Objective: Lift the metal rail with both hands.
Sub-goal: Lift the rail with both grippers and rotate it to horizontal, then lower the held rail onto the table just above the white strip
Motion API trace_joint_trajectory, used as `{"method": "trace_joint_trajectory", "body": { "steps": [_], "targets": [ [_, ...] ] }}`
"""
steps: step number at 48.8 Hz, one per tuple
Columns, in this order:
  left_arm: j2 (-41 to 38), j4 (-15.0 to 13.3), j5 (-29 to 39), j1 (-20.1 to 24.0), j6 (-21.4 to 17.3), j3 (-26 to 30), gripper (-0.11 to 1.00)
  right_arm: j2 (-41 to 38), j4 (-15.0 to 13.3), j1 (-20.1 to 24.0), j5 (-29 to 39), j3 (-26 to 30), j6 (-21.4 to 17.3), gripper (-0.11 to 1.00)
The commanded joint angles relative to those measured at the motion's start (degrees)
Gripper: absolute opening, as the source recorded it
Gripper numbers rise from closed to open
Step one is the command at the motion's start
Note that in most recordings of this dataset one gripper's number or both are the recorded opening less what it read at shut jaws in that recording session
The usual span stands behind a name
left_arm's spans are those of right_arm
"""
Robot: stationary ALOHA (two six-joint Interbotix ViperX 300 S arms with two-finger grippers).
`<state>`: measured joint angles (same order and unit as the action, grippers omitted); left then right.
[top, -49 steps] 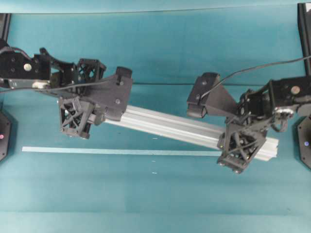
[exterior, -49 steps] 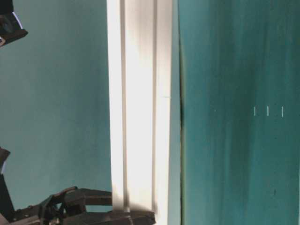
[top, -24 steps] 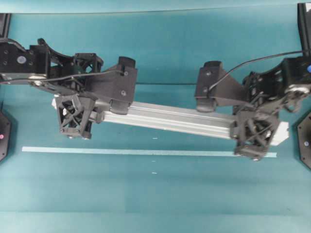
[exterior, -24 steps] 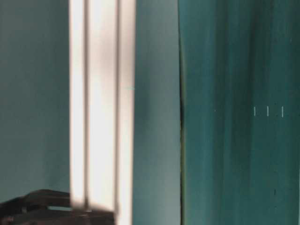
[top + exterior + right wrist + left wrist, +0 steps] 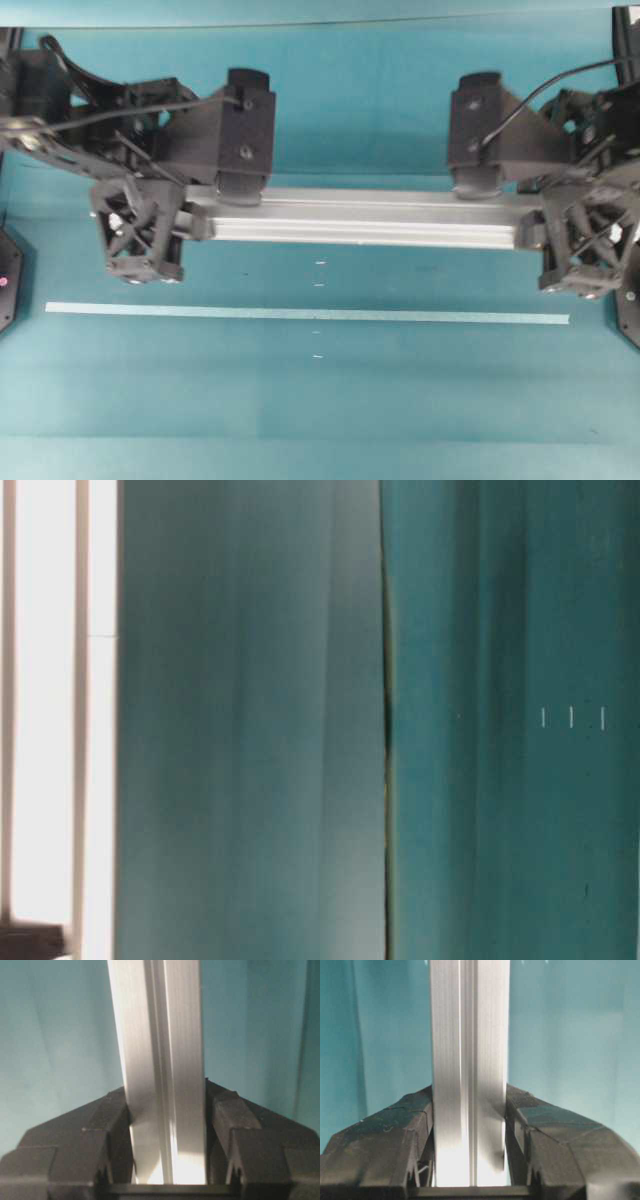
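The metal rail point(image 5: 360, 217), a long silver grooved bar, hangs level above the teal table, running left to right in the overhead view. My left gripper point(image 5: 190, 218) is shut on its left end and my right gripper point(image 5: 530, 225) on its right end. In the left wrist view the rail point(image 5: 469, 1060) runs up between the two black fingers point(image 5: 385, 1135), which press on both its sides. The right wrist view shows the rail point(image 5: 162, 1060) clamped the same way between the fingers point(image 5: 245, 1130). In the table-level view the rail point(image 5: 60, 720) is a bright blurred band at the left edge.
A thin flat pale tape strip point(image 5: 300, 314) lies on the teal table point(image 5: 320, 400) in front of the rail. Small white marks point(image 5: 318, 335) sit near the table's middle. Black arm bases stand at the left edge point(image 5: 5, 280) and right edge point(image 5: 630, 300).
Both grippers have raised the rail and swung it from slanted to level. It has moved toward the back of the table. In the table-level view it has slid to the left edge.
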<state>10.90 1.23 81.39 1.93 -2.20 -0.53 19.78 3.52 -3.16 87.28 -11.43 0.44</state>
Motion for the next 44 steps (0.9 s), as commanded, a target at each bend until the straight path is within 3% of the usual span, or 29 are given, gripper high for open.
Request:
{"method": "trace_joint_trajectory", "body": {
  "steps": [1, 26, 34, 44],
  "targets": [
    [1.8, 0.3, 1.4, -0.4, 0.7, 2.9, 0.32, 1.0, -0.4, -0.4, -0.1, 1.0, 1.5, 0.39],
    [1.8, 0.3, 2.0, -0.4, 1.5, 3.2, 0.3, 0.1, -2.4, -1.3, -3.2, 0.2, 4.0, 0.39],
    [1.5, 0.3, 0.4, -0.4, 1.8, -0.4, 0.3, -0.1, -2.4, -1.3, -8.6, -2.6, 4.6, 0.39],
    [1.5, 0.3, -7.3, -0.3, 1.8, -8.3, 0.3, -0.3, -2.2, -1.1, -14.5, -7.7, 4.3, 0.39]
  ]
}}
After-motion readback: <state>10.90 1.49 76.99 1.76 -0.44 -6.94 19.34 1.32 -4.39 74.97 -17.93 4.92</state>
